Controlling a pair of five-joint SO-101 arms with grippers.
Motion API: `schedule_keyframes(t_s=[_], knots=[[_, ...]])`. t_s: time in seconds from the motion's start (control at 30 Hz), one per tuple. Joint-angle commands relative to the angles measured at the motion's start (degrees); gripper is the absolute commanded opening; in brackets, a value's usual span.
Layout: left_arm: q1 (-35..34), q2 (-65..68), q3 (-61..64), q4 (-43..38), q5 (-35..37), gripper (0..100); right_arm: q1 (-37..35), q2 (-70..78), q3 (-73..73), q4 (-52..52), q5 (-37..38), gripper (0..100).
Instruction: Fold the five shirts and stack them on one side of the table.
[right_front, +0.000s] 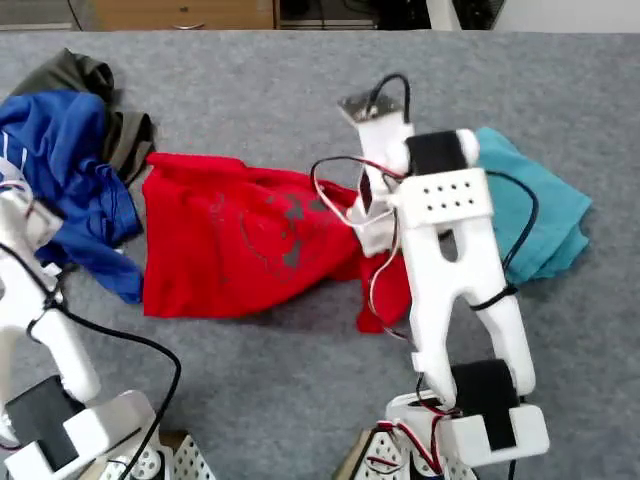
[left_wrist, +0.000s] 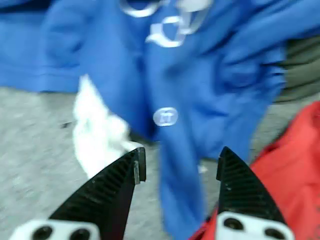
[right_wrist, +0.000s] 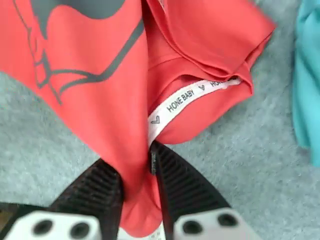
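- High view: the red shirt (right_front: 230, 240) lies rumpled and unfolded at mid-frame on the grey counter (right_front: 250, 390), with its dark print facing up.
- The blue shirt (right_front: 60, 160) and a dark shirt (right_front: 110, 110) are heaped at the upper left, and the blue one touches the red shirt's edge.
- The teal shirt (right_front: 540, 215) sits folded at the right, partly under the right arm (right_front: 450, 250). A pull toward that side could drag red cloth over it and spoil the fold.
- Left wrist view: the left pincer (left_wrist: 182, 152) is released, its jaws wide apart, and it hangs above the blue shirt. A scrap of white cloth (left_wrist: 95, 135) lies beside one jaw and the red shirt's edge near the other.
- Closing here could catch two garments at once, since they overlap.
- Right wrist view: the right pincer (right_wrist: 132, 160) is clenched on a fold of the red shirt, just beside the white neck label (right_wrist: 195, 97).
- The bite looks narrow. The cloth might slip free, or the shirt might lift in a bunch and not spread flat.
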Motion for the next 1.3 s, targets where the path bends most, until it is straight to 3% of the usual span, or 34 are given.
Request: schedule_keyframes(t_s=[0.0,0.2,0.3,0.5,0.73,0.93,1.1,1.27], knots=[[5.63,0.31,-1.41,-4.75,2.20,24,1.19,-3.21,2.95,1.05,0.44,0.5],[10.81,9.10,2.20,-21.98,5.01,24,1.19,-2.77,4.97,0.88,-1.14,0.5],[10.20,17.45,-1.32,-24.26,5.10,24,1.19,-2.77,4.97,0.62,-1.14,0.5],[4.75,36.79,-18.11,-17.58,5.45,22,1.10,-2.77,4.97,0.62,-1.14,0.5],[-3.34,52.35,-50.64,-5.19,5.45,1,1.10,-2.77,4.97,0.53,-1.14,0.5],[-9.49,65.19,-74.55,-1.49,5.45,4,1.10,-2.86,4.97,0.88,-1.14,0.5],[-12.66,74.07,-87.47,-0.26,5.27,4,1.10,-3.12,4.97,0.97,-1.14,0.5],[-11.52,75.74,-98.46,13.10,5.10,8,-3.03,-3.21,4.97,1.05,-1.14,0.5]])
